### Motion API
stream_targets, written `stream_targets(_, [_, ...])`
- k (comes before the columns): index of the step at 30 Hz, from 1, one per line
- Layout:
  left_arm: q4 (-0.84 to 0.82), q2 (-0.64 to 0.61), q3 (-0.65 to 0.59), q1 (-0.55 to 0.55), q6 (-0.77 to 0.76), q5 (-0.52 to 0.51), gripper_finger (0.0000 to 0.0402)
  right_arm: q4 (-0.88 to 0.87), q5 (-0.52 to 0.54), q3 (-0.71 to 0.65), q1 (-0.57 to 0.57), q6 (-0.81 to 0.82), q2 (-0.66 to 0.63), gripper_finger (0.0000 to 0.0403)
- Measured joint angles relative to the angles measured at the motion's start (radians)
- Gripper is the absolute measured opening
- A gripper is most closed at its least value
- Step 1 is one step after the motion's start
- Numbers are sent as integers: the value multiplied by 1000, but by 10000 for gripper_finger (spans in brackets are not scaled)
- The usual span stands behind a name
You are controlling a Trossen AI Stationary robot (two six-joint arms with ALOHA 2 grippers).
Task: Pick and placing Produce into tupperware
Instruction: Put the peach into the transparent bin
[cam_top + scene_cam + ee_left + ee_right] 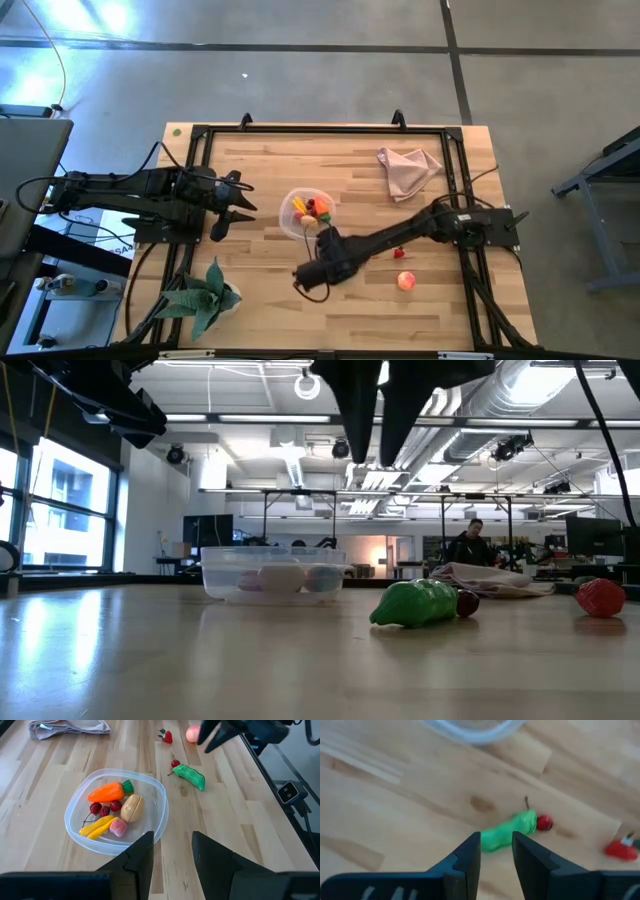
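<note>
The tupperware (pixel 116 810), a round clear tub, stands mid-table and holds an orange carrot (pixel 106 793), a tan lump (pixel 131 807), yellow pieces (pixel 98 826) and red berries (pixel 103 809). On the wood beside it lie a green pepper (pixel 507 836) with a red berry (pixel 544 822) at its end, a strawberry (pixel 166 736) and a peach-pink fruit (pixel 405 281). My right gripper (pixel 496 852) hangs open above the green pepper, pointing down, with nothing between its fingers. My left gripper (pixel 172 852) waits open at the table's left, facing the tub.
A pink cloth (pixel 408 170) lies crumpled at the far right. A green spiky plant (pixel 205 295) sits at the near left corner. A black frame (pixel 320 128) runs along the table's edges. Bare wood lies between the tub and the near edge.
</note>
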Motion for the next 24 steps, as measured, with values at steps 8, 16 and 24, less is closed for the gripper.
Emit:
stream_targets(8, [0, 0, 0, 0, 0, 0, 122, 0, -53, 0, 131, 283, 0, 103])
stream_targets(16, [0, 0, 0, 0, 0, 0, 122, 0, -162, 0, 305, 708, 0, 103])
stream_targets(24, [0, 0, 0, 0, 0, 0, 122, 0, -225, 0, 386, 797, 0, 103])
